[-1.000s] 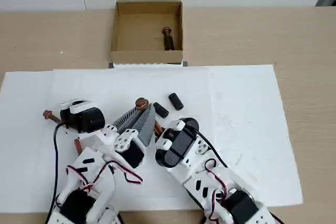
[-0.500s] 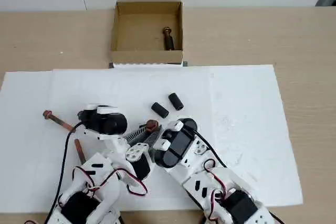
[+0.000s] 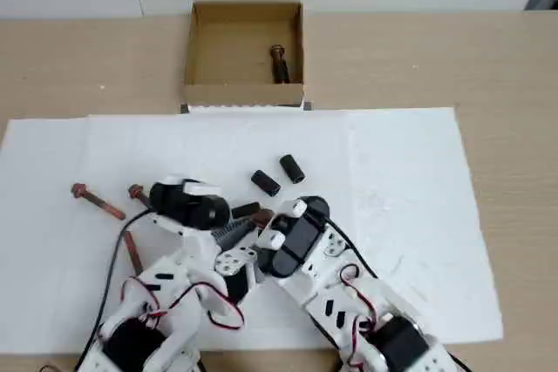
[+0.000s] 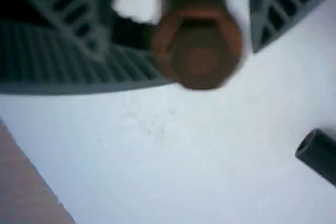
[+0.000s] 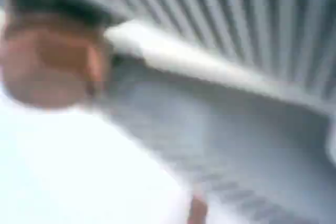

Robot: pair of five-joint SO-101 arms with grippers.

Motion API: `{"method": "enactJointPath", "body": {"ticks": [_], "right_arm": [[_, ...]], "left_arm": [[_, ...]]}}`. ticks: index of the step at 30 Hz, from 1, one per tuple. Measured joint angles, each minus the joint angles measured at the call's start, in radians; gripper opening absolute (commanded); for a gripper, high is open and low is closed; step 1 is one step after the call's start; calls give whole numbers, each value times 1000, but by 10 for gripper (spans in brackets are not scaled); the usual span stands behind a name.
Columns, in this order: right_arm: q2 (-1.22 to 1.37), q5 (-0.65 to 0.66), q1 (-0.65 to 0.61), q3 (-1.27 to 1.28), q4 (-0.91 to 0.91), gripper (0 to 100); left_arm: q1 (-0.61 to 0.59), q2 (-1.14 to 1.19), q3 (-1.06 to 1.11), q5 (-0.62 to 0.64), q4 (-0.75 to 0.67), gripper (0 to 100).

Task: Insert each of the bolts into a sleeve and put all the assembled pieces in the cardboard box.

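My left gripper [image 3: 251,222] [image 4: 197,30] is open around a rust-brown bolt [image 3: 263,215] [image 4: 197,51], whose hex head faces the wrist camera; a dark sleeve-like piece [image 3: 245,211] sits right behind the head. The right arm's gripper end [image 3: 277,226] lies close against that bolt, and the bolt head [image 5: 47,72] looms beside grey ribbed fingers [image 5: 220,30] in the right wrist view. Two loose black sleeves [image 3: 266,183] [image 3: 292,168] lie on the white paper just beyond. One assembled bolt [image 3: 278,63] rests in the cardboard box [image 3: 202,50].
Three loose bolts [image 3: 96,200] [image 3: 137,191] [image 3: 132,251] lie on the paper [image 3: 410,180] left of the left arm. A sleeve [image 4: 317,150] lies near the bolt in the left wrist view. The box stands past the paper's far edge.
The left arm drew the bolt back from the paper's middle, toward the near side and right, until it sits against the right arm's gripper. The right arm barely moved.
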Motion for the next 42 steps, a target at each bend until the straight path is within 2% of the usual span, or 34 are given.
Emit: {"method": "enactJointPath", "body": {"ticks": [5, 13, 19, 23, 28, 36, 42], "right_arm": [[0, 0, 0, -2, 0, 2], [0, 0, 0, -2, 0, 2], [0, 0, 18, -2, 0, 2], [2, -14, 141, -2, 0, 2], [2, -80, 284, -2, 11, 2], [3, -146, 336, -2, 92, 2], [95, -149, 341, -35, 92, 2]], "left_arm": [[-25, -2, 0, -43, 0, 206], [-129, 2, -80, -110, 0, 201], [-172, 3, -124, -147, 0, 3], [-206, 2, -133, -190, 0, 5], [-351, 2, -133, -325, 0, 6], [-611, 2, -17, -517, 0, 6], [-655, 2, 94, -559, 0, 6]]}}
